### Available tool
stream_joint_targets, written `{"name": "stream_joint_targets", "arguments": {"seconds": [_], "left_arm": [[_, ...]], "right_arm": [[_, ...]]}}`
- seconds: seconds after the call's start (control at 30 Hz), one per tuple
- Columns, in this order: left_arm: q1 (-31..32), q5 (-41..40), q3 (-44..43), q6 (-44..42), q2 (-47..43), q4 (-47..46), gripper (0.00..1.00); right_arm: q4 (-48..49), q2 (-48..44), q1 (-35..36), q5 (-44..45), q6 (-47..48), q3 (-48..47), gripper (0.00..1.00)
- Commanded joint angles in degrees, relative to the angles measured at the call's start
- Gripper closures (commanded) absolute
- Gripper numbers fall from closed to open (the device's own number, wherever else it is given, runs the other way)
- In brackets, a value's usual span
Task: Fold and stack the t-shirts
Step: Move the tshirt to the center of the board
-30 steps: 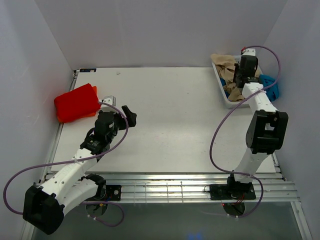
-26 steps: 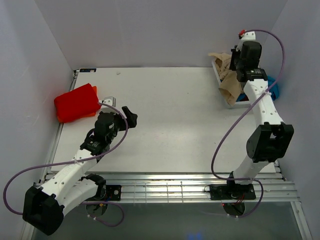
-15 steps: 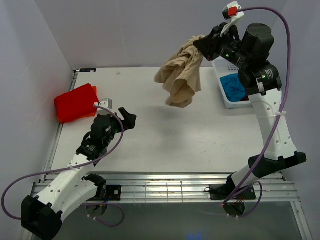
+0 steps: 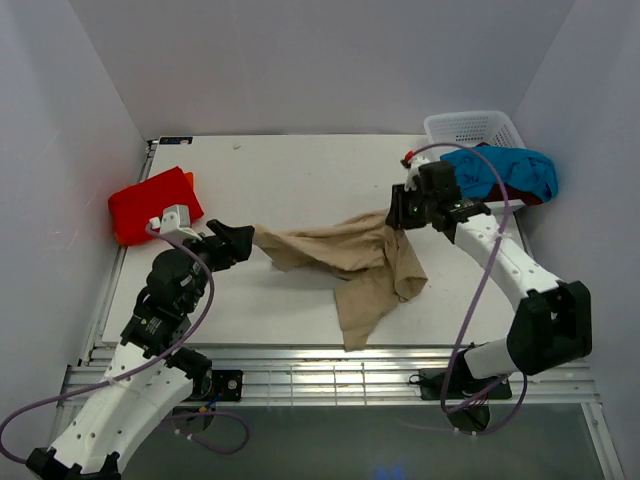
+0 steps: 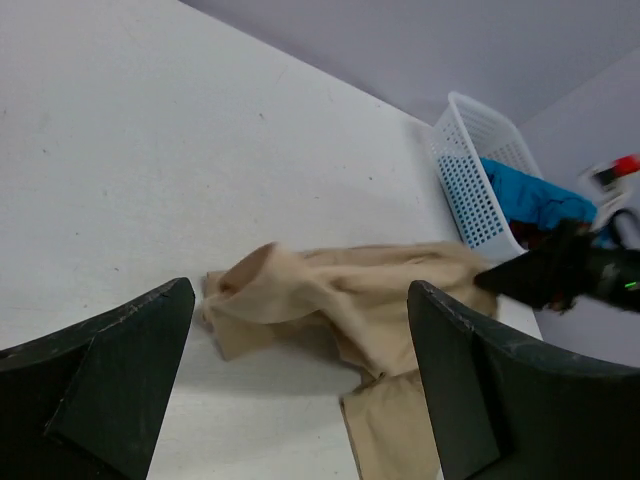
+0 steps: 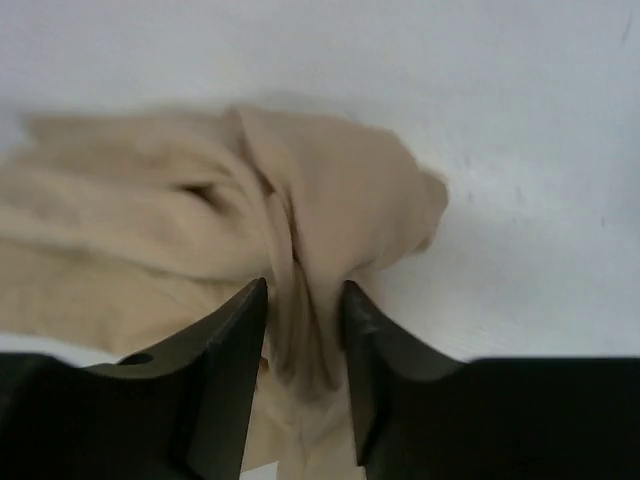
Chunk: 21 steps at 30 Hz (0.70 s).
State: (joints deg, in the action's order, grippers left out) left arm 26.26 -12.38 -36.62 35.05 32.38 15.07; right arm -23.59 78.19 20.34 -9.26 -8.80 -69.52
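A tan t-shirt (image 4: 350, 262) lies crumpled across the middle of the table; it also shows in the left wrist view (image 5: 340, 300) and the right wrist view (image 6: 180, 230). My right gripper (image 4: 397, 216) is letting go of a bunched fold at its right end (image 6: 305, 330). My left gripper (image 4: 238, 240) is open and empty, just left of the shirt's left end (image 5: 295, 400). A folded bright red t-shirt (image 4: 152, 205) with orange beneath lies at the far left. A turquoise-blue t-shirt (image 4: 500, 172) hangs over the basket, with dark red cloth (image 4: 525, 197) under its right side.
A white plastic basket (image 4: 470, 126) stands at the back right corner, also in the left wrist view (image 5: 470, 170). White walls close in the table on three sides. The metal rail runs along the near edge (image 4: 340, 375).
My right arm lifted the tan shirt out of the basket, swung it left and laid it down mid-table. My left arm rose a little. The basket stayed in place.
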Motion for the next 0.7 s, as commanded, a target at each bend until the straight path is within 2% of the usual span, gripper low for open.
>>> {"name": "stream_joint_targets", "arguments": {"seconds": [0.0,0.03,0.07,0.13,0.27,0.3,0.43,0.57,0.67], "left_arm": [[0.1,-1.3,0.6,0.4,-1.0,1.1,0.02],[0.1,-1.2,2.0,0.1,-0.3,0.0,0.02],[0.1,0.2,3.8,-0.3,0.7,-2.0,0.02],[0.1,2.7,8.6,-1.2,4.9,-7.0,0.02],[0.5,7.0,15.4,0.4,10.0,-14.6,0.02],[0.6,8.2,16.7,0.5,10.1,-18.7,0.02],[1.5,8.3,19.6,-1.2,11.7,-22.3,0.02],[2.0,7.1,20.5,-3.8,18.7,-25.9,0.02],[2.0,7.5,21.8,-4.6,22.5,-33.4,0.02]], "right_arm": [[2.9,4.4,-0.2,15.3,-3.2,10.1,0.52],[3.4,5.0,-0.1,16.4,-3.4,11.4,0.38],[3.9,5.3,0.1,16.9,-3.6,12.5,0.09],[6.4,3.5,0.8,16.8,-2.8,15.5,0.07],[9.8,-8.7,2.7,15.1,-1.9,20.4,0.07],[9.4,-10.9,2.8,15.1,-1.9,21.1,0.08],[4.8,-20.5,3.2,14.8,-2.5,22.1,0.09],[1.5,-31.5,3.5,14.2,-3.9,24.3,0.09],[-1.3,-37.0,3.5,14.6,-4.6,24.9,0.05]]}}
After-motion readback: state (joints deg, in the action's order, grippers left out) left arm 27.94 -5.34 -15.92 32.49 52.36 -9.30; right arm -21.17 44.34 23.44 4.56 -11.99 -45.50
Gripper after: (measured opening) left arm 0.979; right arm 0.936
